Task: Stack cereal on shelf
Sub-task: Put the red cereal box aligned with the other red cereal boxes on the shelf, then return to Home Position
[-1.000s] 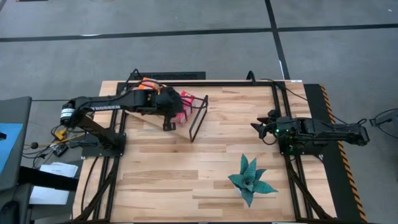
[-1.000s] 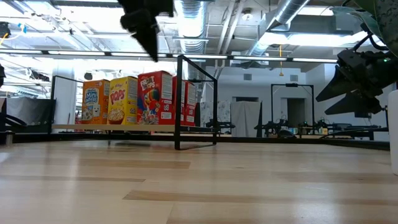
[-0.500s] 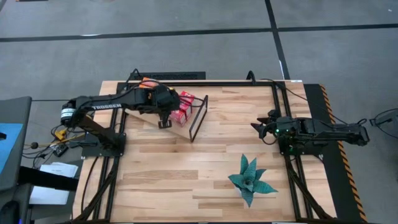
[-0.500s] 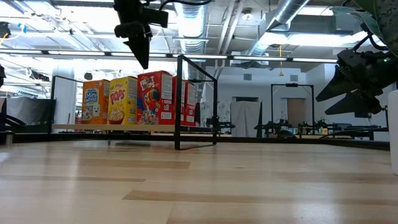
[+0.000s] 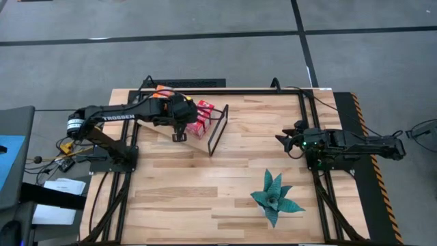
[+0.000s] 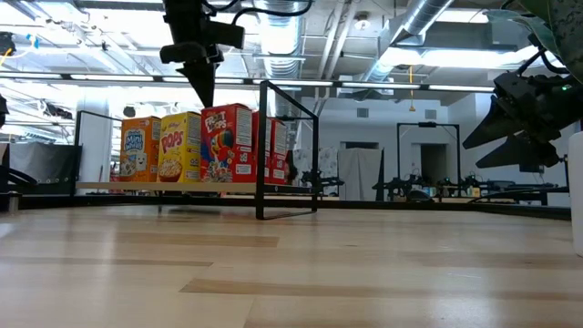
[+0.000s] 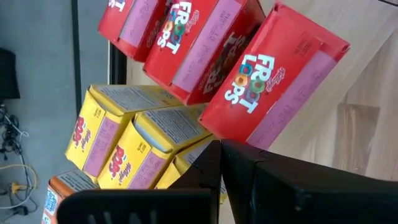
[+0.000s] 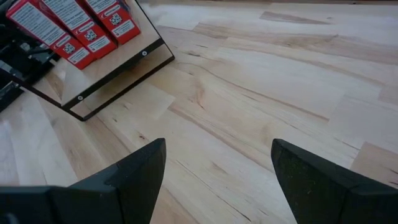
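The cereal boxes stand upright in a row on the shelf (image 6: 164,187) at the table's far left: an orange one (image 6: 135,150), yellow ones (image 6: 180,146) and red ones (image 6: 228,143). The shelf's black frame (image 5: 217,130) stands at its right end. My left gripper (image 6: 202,96) hangs shut just above the boxes' near side and points steeply down. In the left wrist view the shut fingers (image 7: 221,163) show in front of the red boxes (image 7: 273,74) and yellow boxes (image 7: 118,143). My right gripper (image 5: 280,140) waits open at the table's right, holding nothing.
A teal artificial plant (image 5: 275,198) lies on the slatted tabletop near the front right. The right wrist view shows bare wood (image 8: 261,93) between my right gripper and the shelf's frame (image 8: 118,84). Black rails (image 5: 311,123) run along the table's sides.
My left gripper has drifted a little toward the table's left edge and sunk slightly, tipping to point more steeply down. It has stayed shut. The boxes have not moved.
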Controlling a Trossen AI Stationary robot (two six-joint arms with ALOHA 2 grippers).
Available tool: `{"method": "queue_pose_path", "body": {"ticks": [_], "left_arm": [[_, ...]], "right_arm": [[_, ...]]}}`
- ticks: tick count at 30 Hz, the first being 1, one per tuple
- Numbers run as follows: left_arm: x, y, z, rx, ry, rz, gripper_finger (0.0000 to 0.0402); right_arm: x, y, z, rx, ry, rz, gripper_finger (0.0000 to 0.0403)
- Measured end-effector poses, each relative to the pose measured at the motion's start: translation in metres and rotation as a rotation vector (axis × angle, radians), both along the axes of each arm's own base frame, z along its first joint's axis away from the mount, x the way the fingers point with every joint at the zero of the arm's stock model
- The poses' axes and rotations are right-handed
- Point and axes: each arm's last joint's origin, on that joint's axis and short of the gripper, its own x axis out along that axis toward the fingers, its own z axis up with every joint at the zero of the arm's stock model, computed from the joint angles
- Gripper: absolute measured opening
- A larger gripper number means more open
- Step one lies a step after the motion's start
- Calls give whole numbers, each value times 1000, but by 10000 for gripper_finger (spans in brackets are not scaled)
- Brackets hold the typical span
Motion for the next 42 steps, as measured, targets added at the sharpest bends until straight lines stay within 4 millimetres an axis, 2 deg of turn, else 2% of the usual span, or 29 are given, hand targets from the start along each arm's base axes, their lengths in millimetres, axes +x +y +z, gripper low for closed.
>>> {"method": "queue_pose_path", "body": {"ticks": [23, 28, 33, 40, 42], "left_arm": [[1, 1, 4, 26, -25, 5, 0], [5, -1, 25, -2, -134, 34, 0], [5, -3, 56, -33, -314, 95, 0], [-16, -18, 103, -154, -533, -8, 0], [-24, -22, 111, -155, -565, -23, 0]], "right_arm": [[0, 0, 0, 0, 0, 0, 317], [0, 0, 0, 0, 0, 0, 317], [0, 0, 0, -1, -3, 0, 317], [1, 0, 1, -2, -23, 0, 317], [1, 0, 1, -2, -22, 0, 317]]}}
